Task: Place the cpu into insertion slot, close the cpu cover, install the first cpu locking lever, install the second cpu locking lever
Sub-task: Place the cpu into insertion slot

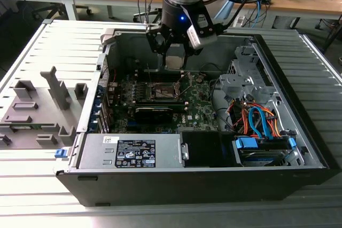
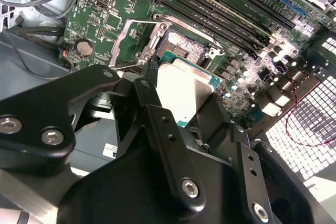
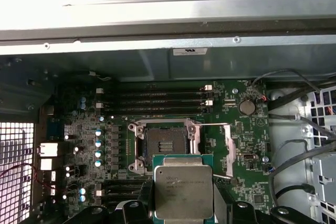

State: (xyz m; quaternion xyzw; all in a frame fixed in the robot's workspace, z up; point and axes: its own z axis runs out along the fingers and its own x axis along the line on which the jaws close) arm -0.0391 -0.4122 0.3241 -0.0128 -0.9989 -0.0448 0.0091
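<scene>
Clamping the cpu [image 3: 184,192] between the black, bolt-studded fingers [image 2: 157,124] of the gripper [image 2: 181,106], jaws narrowed onto the chip's opposite edges. Showing, in both wrist views, a small flat square with a pale brushed-metal lid on a teal-green border. Hanging in the air above the green motherboard [image 3: 247,182], apart from and not yet seated in the insertion slot [image 3: 164,142], a dark square recess ringed by a thin silvery rim. Standing flipped open beside that socket, the cpu cover [image 2: 126,43], a thin shiny metal frame, with a slim bright cpu locking lever [image 3: 215,125] of wire close by. Reaching straight down in the exterior view, wrist vertical, into the open black computer case [image 1: 214,185]. Crowding the board around the socket: long black memory slots [image 3: 157,98], small cylindrical capacitors [image 3: 98,142], a round coin battery [image 3: 247,107]. Lying nearer the exterior camera, a black graphics card [image 1: 155,111] and a grey boxy power supply [image 1: 133,153]; tangling on the exterior view's right, orange and blue cables [image 1: 256,121]. Resting outside the case on the exterior view's left, grey moulded fixtures [image 1: 37,108] on a ribbed metal table [image 1: 32,196].
</scene>
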